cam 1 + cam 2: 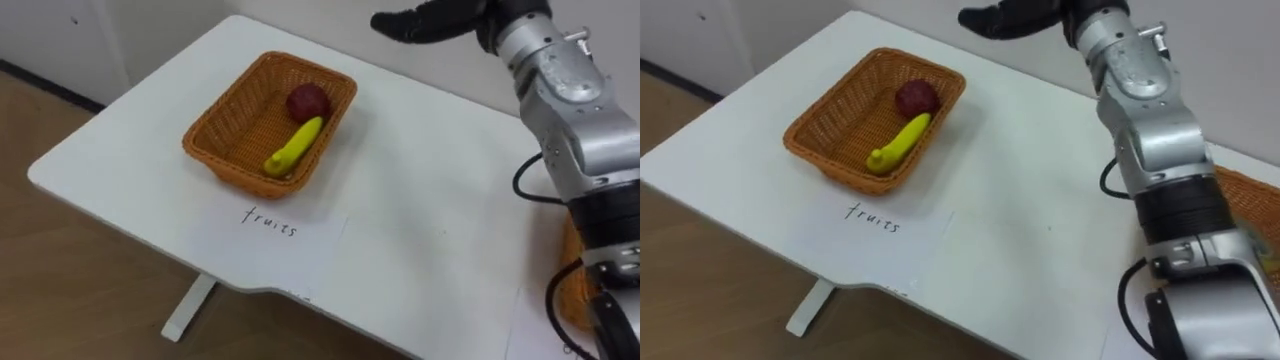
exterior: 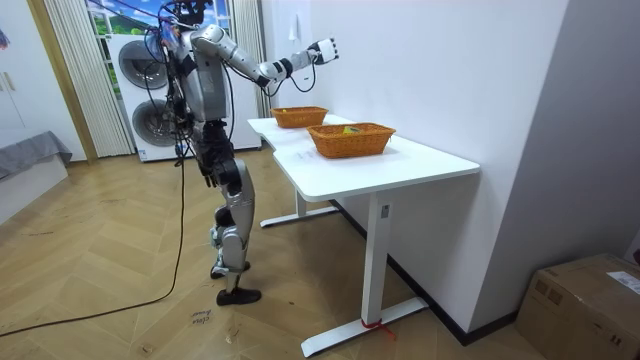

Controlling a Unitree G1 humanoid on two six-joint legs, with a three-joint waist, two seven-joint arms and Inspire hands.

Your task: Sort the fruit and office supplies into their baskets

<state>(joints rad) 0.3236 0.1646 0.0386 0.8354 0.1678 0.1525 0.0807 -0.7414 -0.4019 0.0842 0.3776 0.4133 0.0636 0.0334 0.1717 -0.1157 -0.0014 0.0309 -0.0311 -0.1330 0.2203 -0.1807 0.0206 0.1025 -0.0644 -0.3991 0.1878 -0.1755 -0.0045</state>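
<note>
White table on white legs, pushed against a plain white wall. Sheet of paper with a handwritten word, lying flat near the table's front edge. Wooden herringbone floor underneath. Two front-loading washing machines at the far end of the room, upper one stacked on lower one, beside a pale ribbed curtain. Cardboard box on the floor at the room view's lower right.

free: bare table right of fruit basket | blocked: wall close behind far edge
</note>
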